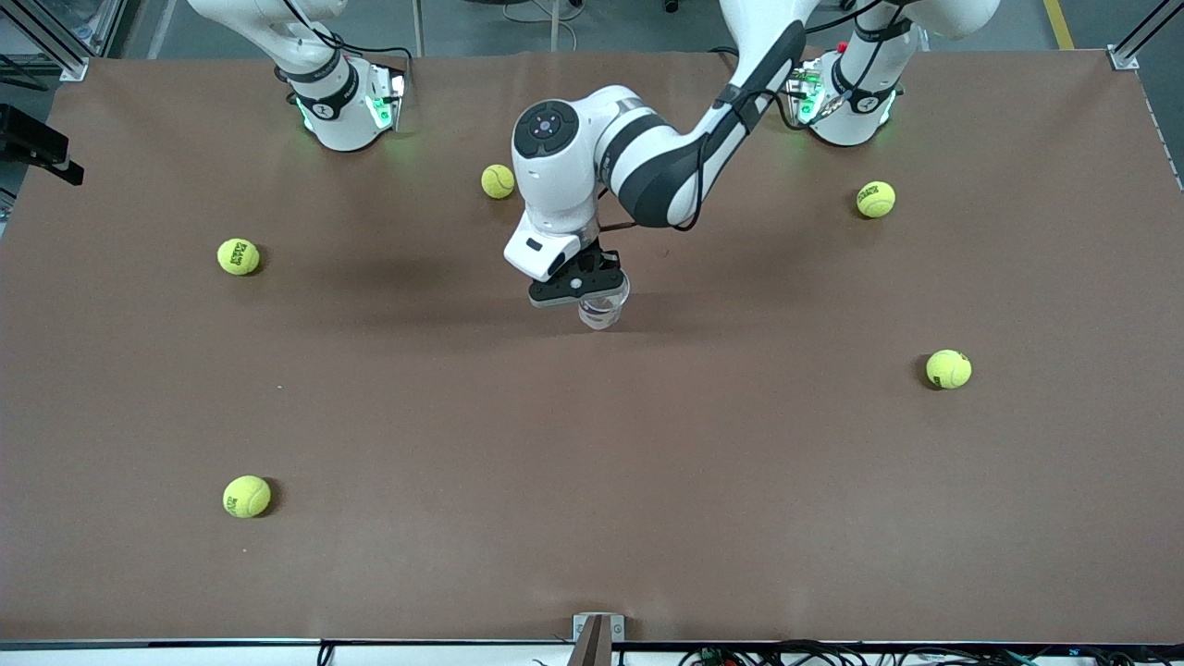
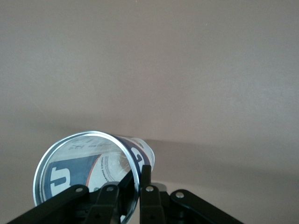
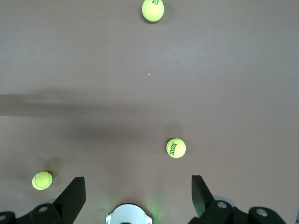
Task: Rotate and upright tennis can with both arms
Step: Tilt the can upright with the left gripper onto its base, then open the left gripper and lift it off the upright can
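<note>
Brown surface (image 1: 592,462), scattered balls: left gripper (image 1: 585,285) pinches the tennis can (image 2: 88,175) by its rim; it could slip. Right gripper (image 3: 138,193) waits, fingers wide, empty.

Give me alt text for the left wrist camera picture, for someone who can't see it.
The left gripper is shut on the metal rim of the tennis can, one finger inside the open mouth and one outside. The clear can, with its white and navy label, is tilted over the bare brown table.
</note>
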Robot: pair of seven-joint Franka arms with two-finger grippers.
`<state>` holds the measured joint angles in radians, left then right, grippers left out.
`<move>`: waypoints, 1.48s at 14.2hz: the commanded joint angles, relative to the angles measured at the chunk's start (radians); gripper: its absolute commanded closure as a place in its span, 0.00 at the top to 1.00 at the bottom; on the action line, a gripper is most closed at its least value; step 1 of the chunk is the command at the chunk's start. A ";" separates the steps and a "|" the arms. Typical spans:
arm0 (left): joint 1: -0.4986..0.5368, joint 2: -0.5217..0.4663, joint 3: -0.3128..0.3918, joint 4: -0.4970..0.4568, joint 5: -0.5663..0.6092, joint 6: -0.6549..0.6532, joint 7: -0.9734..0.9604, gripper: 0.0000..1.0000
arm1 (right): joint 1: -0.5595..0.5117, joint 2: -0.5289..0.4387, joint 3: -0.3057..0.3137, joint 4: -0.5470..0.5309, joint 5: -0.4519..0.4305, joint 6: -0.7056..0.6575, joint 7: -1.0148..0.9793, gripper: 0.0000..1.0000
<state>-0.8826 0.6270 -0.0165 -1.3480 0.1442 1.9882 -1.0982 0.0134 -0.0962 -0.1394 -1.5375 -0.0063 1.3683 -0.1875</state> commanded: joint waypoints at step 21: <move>-0.079 -0.024 0.095 0.070 0.015 0.030 -0.031 0.75 | -0.018 -0.028 0.026 -0.035 0.037 0.012 0.118 1.00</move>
<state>-0.9643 0.6482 0.0750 -1.2756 0.1442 2.0219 -1.1240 0.0100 -0.0964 -0.1263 -1.5427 0.0167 1.3762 -0.0784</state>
